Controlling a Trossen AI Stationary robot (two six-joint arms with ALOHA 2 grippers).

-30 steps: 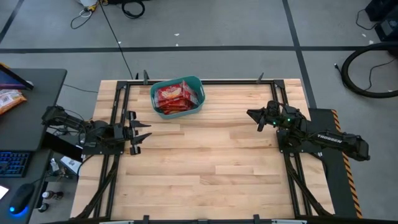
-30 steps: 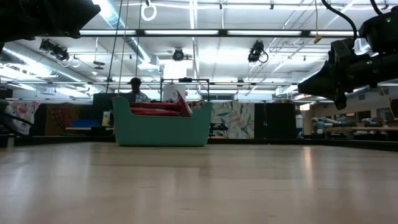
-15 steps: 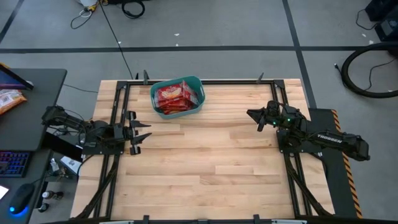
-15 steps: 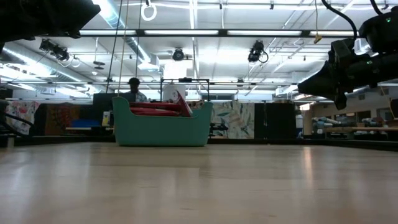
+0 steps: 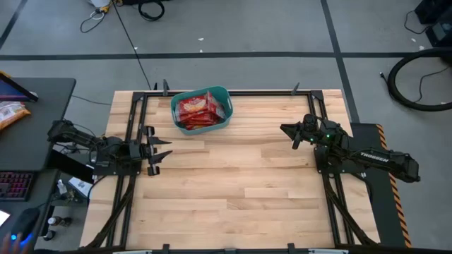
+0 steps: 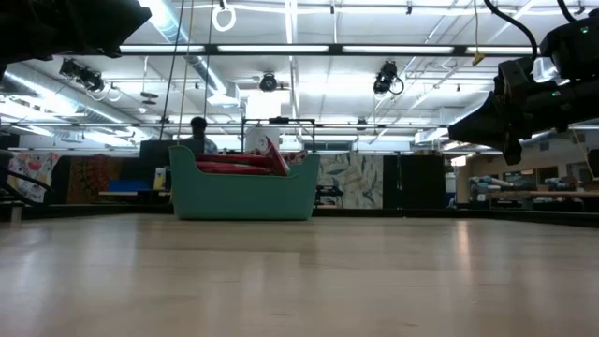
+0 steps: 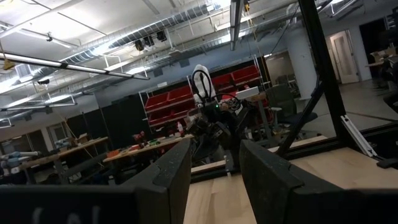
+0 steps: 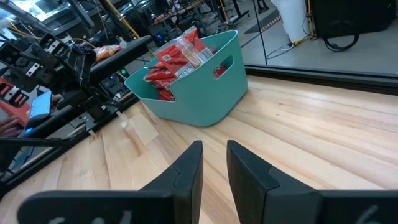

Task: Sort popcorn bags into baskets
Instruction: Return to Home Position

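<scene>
both arms parked at the table edges, nothing held.

left claw: at the left edge of the table, level with the middle of the boards, pointing inward. fingers stand well apart, with the far side of the table and my other arm showing in the gap.

right claw: at the right edge, raised off the wood, pointing toward the far-left corner. fingers apart by a narrow gap, bare wood between them.

basket: teal tub at the far edge of the table, left of centre, nearer my left arm. well apart from both claws.

popcorn bags: red packets all inside the basket, piled; in the low view the top ones poke above the rim, one tilted up toward the right end. cannot count them. none on the bare wood.

beyond the table: a person behind the basket in the low view.
</scene>
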